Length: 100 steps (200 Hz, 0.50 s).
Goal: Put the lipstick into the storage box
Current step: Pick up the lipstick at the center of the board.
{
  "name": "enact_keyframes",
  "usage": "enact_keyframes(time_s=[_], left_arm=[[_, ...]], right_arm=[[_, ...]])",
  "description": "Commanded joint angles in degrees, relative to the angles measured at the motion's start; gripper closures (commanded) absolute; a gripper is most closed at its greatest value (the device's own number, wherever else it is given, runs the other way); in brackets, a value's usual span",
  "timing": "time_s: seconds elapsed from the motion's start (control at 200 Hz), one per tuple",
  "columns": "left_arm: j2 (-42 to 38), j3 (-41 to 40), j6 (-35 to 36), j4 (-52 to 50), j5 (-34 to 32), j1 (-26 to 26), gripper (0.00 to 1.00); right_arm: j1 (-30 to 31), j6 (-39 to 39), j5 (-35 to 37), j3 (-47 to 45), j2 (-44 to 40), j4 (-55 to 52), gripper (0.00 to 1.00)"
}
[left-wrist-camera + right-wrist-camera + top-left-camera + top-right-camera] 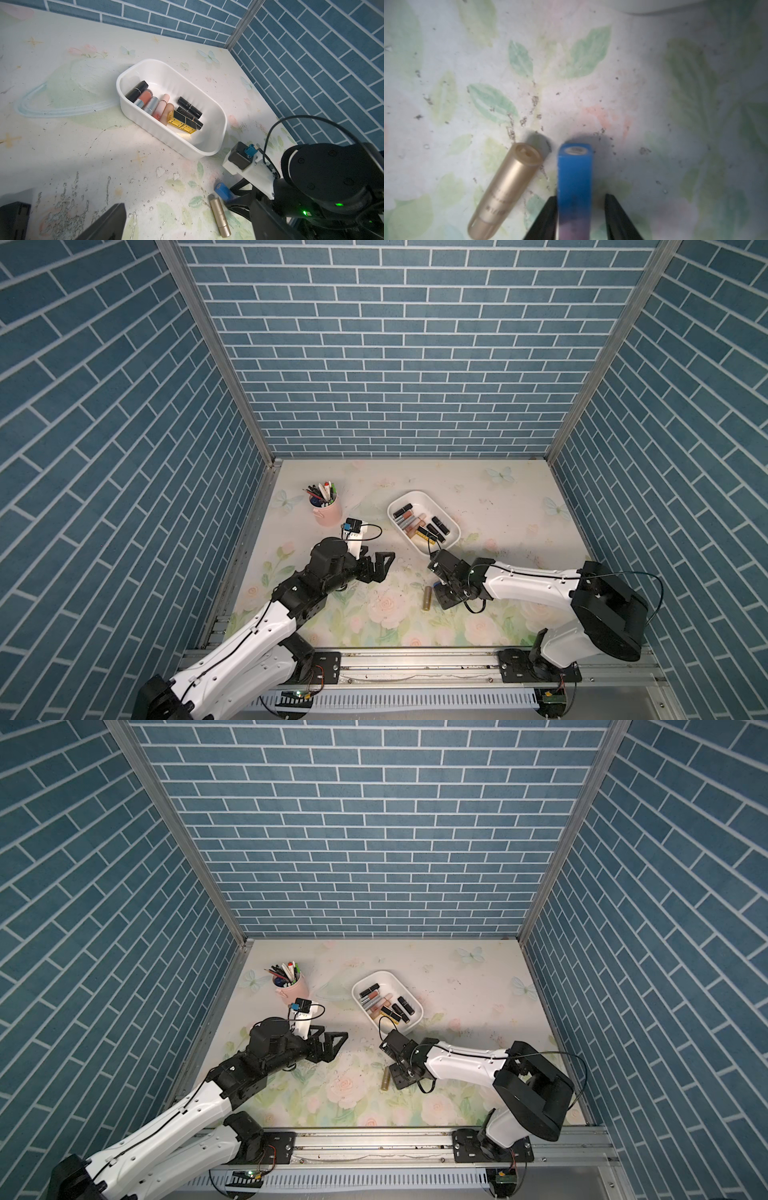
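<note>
Both top views: we see the left gripper [380, 568] with jaws spread wide and empty over the worktop [519, 531]; storage box [415, 492] mid-worktop | left wrist: box holds other lipsticks [158, 108]; blue lipstick [223, 191] and gold lipstick [220, 216] lie between box and front edge | right wrist: right gripper [580, 196] jaws straddle the blue lipstick, with a gap on one side, not clamped.

Both top views sit high above the arms' end of the table [498, 497], tilted down toward the back wall, so the table only fills the lower middle of the frame. They share pretty much everything, just shifted sideways. The left wrist cam looks low across the table, with the storage box [145, 126] mid-frame and the gold lipstick [219, 216] at lower right. The right wrist cam is super close, facing down, and catches that same gold lipstick at lower left, a bit blurry.
</note>
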Motion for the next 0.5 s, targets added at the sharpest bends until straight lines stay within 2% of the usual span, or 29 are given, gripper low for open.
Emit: enact_keyframes(time_s=[0.0,0.15,0.305,0.375,0.495], left_arm=[[0.0,1.7,0.8,0.2,-0.2,-0.2,0.0],[0.8,1.4,0.7,1.0,0.2,-0.2,0.01],[1.4,1.6,0.7,1.8,0.4,-0.2,0.0],[1.8,1.9,0.9,1.7,0.5,-0.2,0.0],[2.4,2.2,1.1,1.5,0.6,-0.2,0.0]], right_arm=[[0.2,-1.2,-0.8,0.6,0.6,0.4,0.74],[0.3,-1.2,0.1,1.1,-4.1,-2.3,0.84],[-0.7,-1.0,-0.3,4.5,-10.5,-5.2,0.86],[-2.6,-1.5,-1.5,7.1,-12.7,-5.4,0.87],[-9.3,-5.5,-4.8,12.2,-13.1,-4.2,0.87]])
